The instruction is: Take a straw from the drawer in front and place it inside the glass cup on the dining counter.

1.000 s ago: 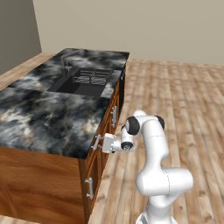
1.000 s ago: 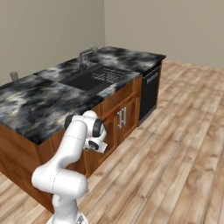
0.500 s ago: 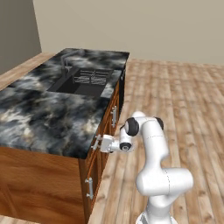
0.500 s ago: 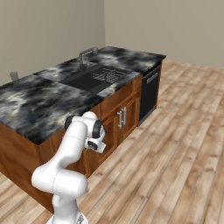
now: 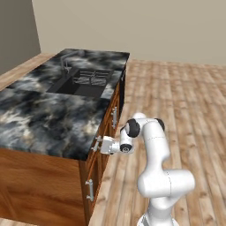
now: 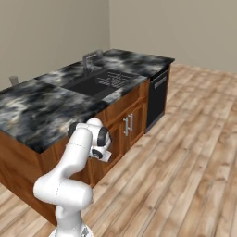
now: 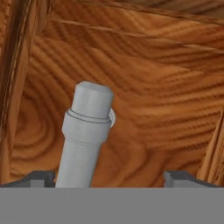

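The drawer (image 7: 166, 109) is shut, its reddish-brown front panel close before the hand. Its silver bar handle (image 7: 85, 131) stands between my two fingertips, nearer the left one. My gripper (image 7: 111, 177) is open, its fingers wide apart on either side of the handle and not touching it. From the left base view, the gripper (image 5: 100, 145) points at the drawer front (image 5: 93, 155) just under the edge of the dining counter (image 5: 44, 114). The small glass cup (image 6: 14, 79) stands on the counter's far left edge. The straw is hidden.
A dark sink (image 5: 86, 81) with a faucet (image 6: 90, 58) is set into the counter. Cabinet doors with vertical handles (image 6: 127, 125) and a black dishwasher (image 6: 157, 99) lie further along. Open wooden floor (image 6: 185, 152) spreads to the right.
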Robot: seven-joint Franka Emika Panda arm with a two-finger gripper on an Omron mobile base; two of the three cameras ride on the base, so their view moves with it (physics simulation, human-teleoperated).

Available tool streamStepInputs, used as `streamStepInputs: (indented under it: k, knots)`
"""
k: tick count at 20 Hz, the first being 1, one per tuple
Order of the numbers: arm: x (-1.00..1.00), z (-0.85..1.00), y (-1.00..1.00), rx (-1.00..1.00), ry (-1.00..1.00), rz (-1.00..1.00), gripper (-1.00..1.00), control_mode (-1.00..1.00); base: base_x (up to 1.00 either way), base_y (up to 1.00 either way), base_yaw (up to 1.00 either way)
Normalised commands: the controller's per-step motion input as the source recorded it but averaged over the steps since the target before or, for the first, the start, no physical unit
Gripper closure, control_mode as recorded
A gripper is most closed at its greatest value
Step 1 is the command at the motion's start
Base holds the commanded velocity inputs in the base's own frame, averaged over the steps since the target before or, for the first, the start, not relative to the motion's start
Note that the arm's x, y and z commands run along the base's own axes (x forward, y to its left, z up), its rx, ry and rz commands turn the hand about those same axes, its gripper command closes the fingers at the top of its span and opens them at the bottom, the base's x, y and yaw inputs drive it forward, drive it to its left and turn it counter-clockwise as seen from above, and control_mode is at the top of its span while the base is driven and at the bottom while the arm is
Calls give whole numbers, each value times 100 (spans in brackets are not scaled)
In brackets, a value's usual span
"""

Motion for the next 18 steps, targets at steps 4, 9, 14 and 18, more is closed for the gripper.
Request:
streamStepInputs:
  k: [4,9,14,18]
  knots:
    - [27,0,72,-11,0,-9,100,-100,0,0,0]
    - [8,0,71,-20,0,-15,100,-100,0,0,0]
    - [0,4,53,-24,0,-16,100,-100,0,0,0]
    - [0,3,23,-23,0,-14,100,-100,0,0,0]
